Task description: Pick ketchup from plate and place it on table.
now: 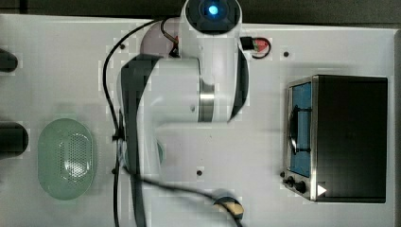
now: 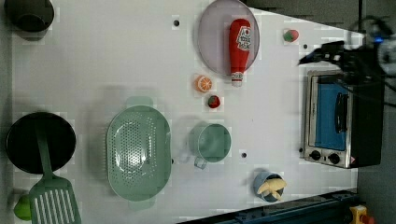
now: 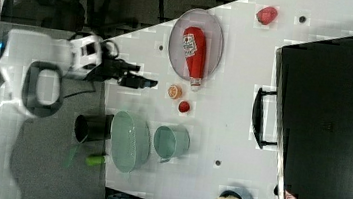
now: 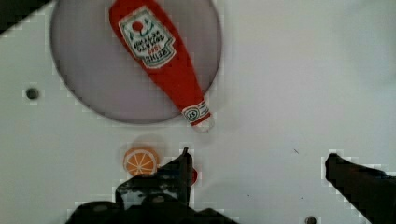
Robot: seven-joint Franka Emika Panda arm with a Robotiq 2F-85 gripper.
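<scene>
The ketchup (image 2: 239,44) is a red bottle with a white label. It lies on the pale lilac plate (image 2: 212,42), and its white cap pokes over the rim towards the orange slice. In the wrist view the ketchup (image 4: 159,56) crosses the plate (image 4: 93,79) diagonally. My gripper (image 4: 257,161) is open, its dark fingers (image 4: 182,163) are wide apart, and white table (image 4: 280,93) and the edge of the small strawberry lie between them. It hangs clear of the bottle. The right view shows the gripper (image 3: 147,76) to the left of the plate (image 3: 180,49) and the ketchup (image 3: 194,51).
An orange slice (image 2: 203,83) and a small strawberry (image 2: 214,101) lie just beside the plate. A green cup (image 2: 212,142), a green perforated basket (image 2: 138,152), a toaster oven (image 2: 336,121) and a blue bowl (image 2: 271,185) also stand on the table. Another small red fruit (image 2: 291,35) lies near the plate.
</scene>
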